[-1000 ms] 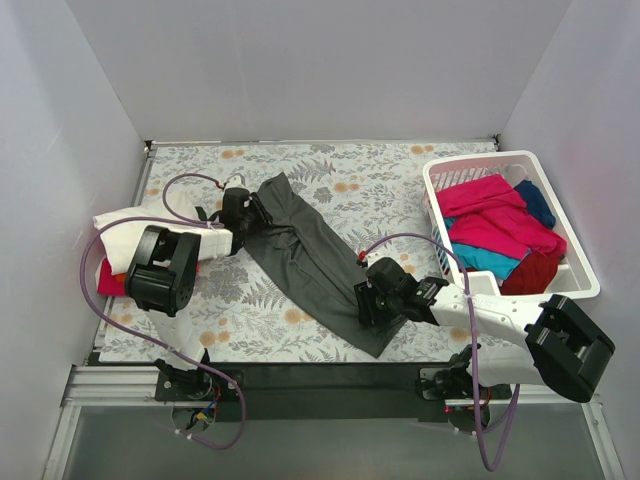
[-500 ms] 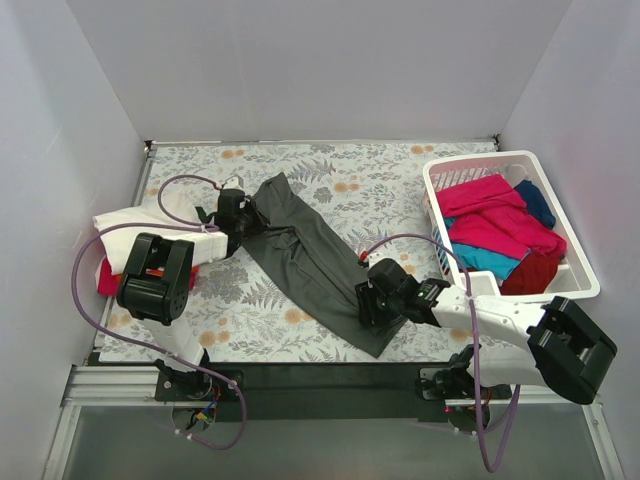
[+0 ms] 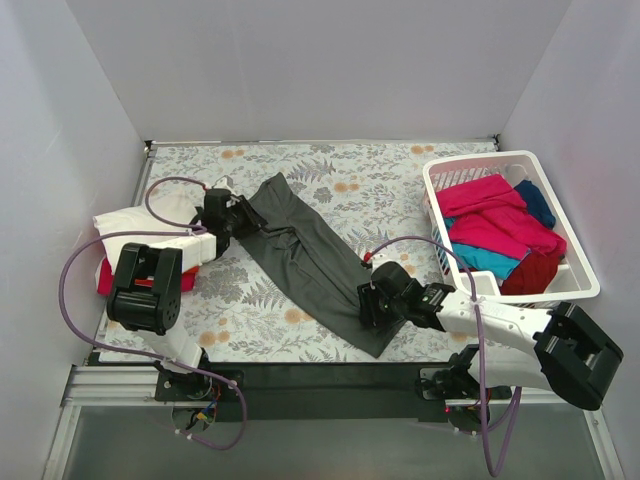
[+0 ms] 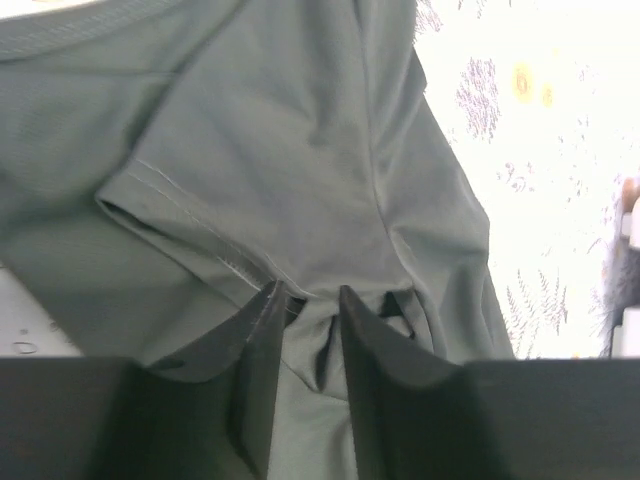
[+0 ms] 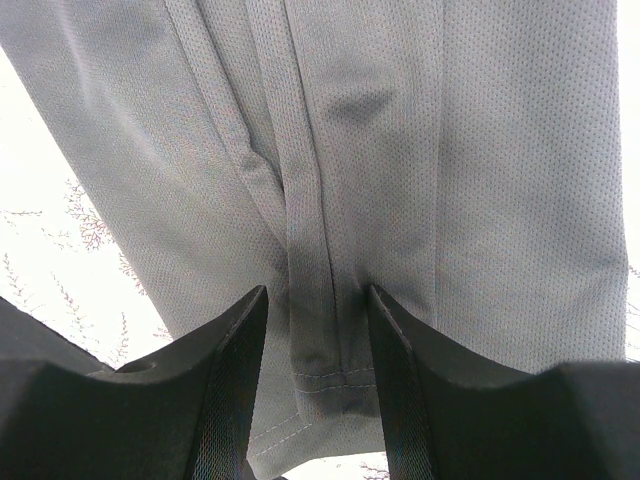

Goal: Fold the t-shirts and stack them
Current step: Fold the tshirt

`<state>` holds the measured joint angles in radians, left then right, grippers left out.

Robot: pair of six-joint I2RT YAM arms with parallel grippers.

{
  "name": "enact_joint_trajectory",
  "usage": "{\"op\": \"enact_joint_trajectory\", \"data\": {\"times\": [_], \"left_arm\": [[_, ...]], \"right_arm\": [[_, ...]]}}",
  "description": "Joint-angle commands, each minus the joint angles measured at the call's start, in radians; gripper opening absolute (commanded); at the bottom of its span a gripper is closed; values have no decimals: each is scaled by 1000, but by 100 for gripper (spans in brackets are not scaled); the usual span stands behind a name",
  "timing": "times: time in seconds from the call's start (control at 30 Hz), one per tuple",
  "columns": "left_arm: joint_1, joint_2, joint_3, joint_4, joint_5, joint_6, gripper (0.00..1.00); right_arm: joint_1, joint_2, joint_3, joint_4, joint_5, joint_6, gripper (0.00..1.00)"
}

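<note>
A dark grey t-shirt (image 3: 305, 255) lies stretched in a long diagonal band across the floral table. My left gripper (image 3: 240, 215) is partly open and empty by its upper end near a sleeve. In the left wrist view, the fingers (image 4: 262, 330) are apart above bunched grey cloth (image 4: 280, 150). My right gripper (image 3: 365, 300) is partly open at the lower hem. In the right wrist view, a fold of the grey cloth (image 5: 450, 150) sits between the fingers (image 5: 235, 360). A folded white t-shirt (image 3: 130, 222) lies on a pinkish-red one (image 3: 108, 278) at the left edge.
A white slatted basket (image 3: 510, 162) stands at the right with magenta pink (image 3: 490, 215), teal (image 3: 485, 262), navy (image 3: 537, 200) and maroon (image 3: 530, 272) shirts in it. White walls enclose the table on three sides.
My left gripper has moved left without the shirt, which has stayed where it lay. The right gripper has hardly moved and stays partly open at the hem.
</note>
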<state>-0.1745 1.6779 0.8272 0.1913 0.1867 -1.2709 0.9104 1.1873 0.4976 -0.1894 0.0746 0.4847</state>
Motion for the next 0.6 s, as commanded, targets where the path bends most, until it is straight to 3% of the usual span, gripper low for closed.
{"op": "enact_joint_trajectory", "data": {"times": [0.0, 0.1, 0.3, 0.57], "left_arm": [[39, -60, -5, 3, 33, -5, 30], [66, -55, 16, 11, 57, -10, 41], [58, -43, -23, 92, 143, -12, 43], [-37, -3, -27, 134, 108, 54, 42]], "right_arm": [[4, 5, -51, -124, 27, 9, 41], [4, -2, -51, -128, 31, 11, 41], [4, 12, -42, -128, 37, 11, 41], [4, 57, -17, -127, 33, -1, 41]]}}
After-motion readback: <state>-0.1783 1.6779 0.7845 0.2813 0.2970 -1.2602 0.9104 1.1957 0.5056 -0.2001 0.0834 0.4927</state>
